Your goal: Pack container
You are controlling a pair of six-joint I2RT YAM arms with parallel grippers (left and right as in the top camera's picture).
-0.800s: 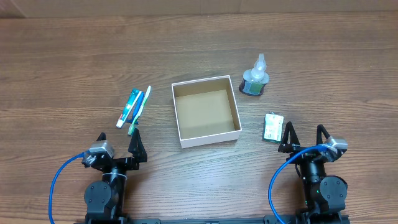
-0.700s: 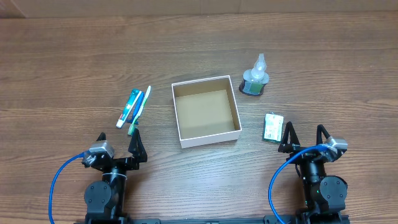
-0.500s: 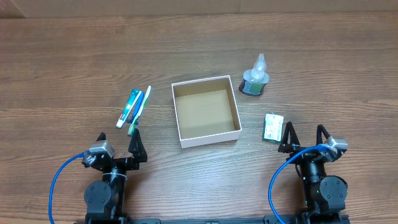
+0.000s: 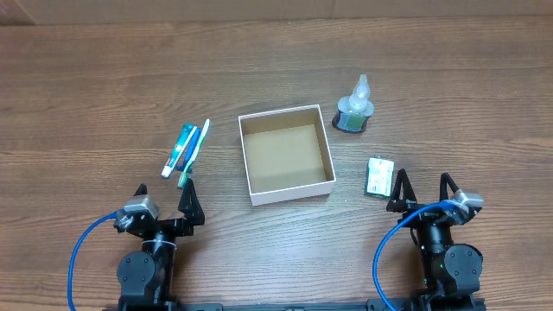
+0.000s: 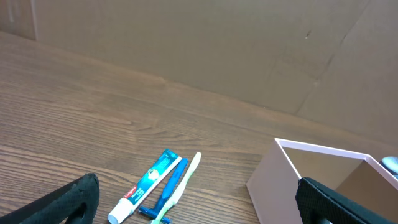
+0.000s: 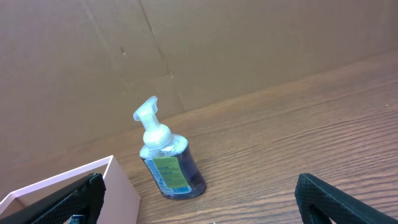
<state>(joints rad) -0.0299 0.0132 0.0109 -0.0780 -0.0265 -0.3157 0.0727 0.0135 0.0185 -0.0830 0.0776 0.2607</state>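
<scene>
No item is yet gripped, so a first pick is judged to be the step in hand. The left claw and right claw are both spread wide and hold nothing, at 7 and 5 o'clock of the container. The container sits mid-tabletop, and only its bare brown floor is seen inside.

The green packet, at the container's 4 o'clock, lies just left of the right claw and is best taken first, across its narrow sides. At 9 o'clock the toothpaste, blue razor and toothbrush lie side by side, seemingly touching. One should be pinched alone, so that the others are not dragged. The upright bottle, at 2 o'clock, shows dark liquid through its clear body. A low grip on the body is advised against tipping.
</scene>
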